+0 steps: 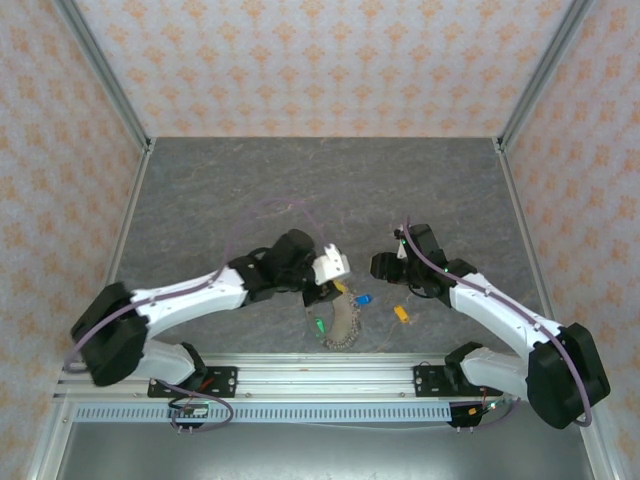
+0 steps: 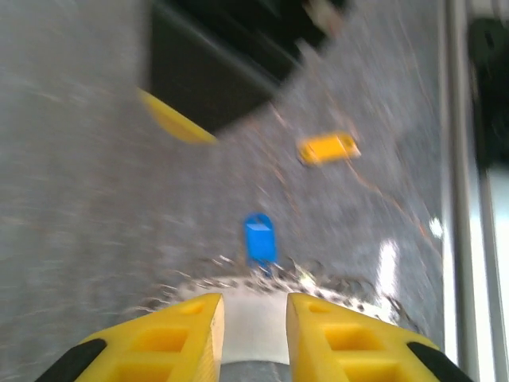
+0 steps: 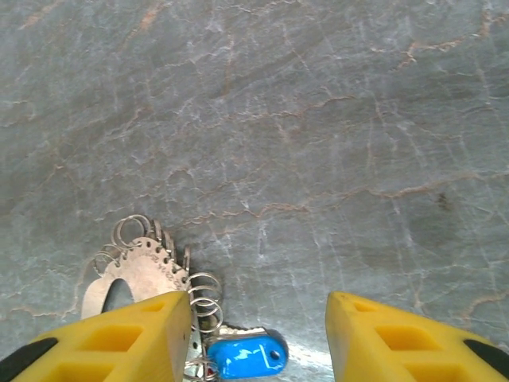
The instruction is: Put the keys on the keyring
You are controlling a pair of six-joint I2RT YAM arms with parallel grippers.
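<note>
The keyring [image 1: 342,325] is a pale metal plate edged with several small wire rings, lying near the table's front. It shows blurred in the left wrist view [image 2: 334,286] and sharply in the right wrist view [image 3: 139,263]. A blue key [image 1: 363,300] [image 2: 259,237] [image 3: 242,356] lies at its edge, touching the rings. A green key [image 1: 320,326] sits on its left side, and a yellow key [image 1: 401,314] [image 2: 328,148] lies apart to the right. My left gripper [image 1: 335,292] [image 2: 254,306] hovers over the plate, its jaws narrowly apart. My right gripper [image 1: 383,268] [image 3: 259,298] is partly open above the blue key.
An aluminium rail [image 1: 330,378] runs along the near edge just in front of the keyring. Patterned walls enclose the grey stone-look table [image 1: 320,190], which has free room towards the back. The two grippers are close together over the keys.
</note>
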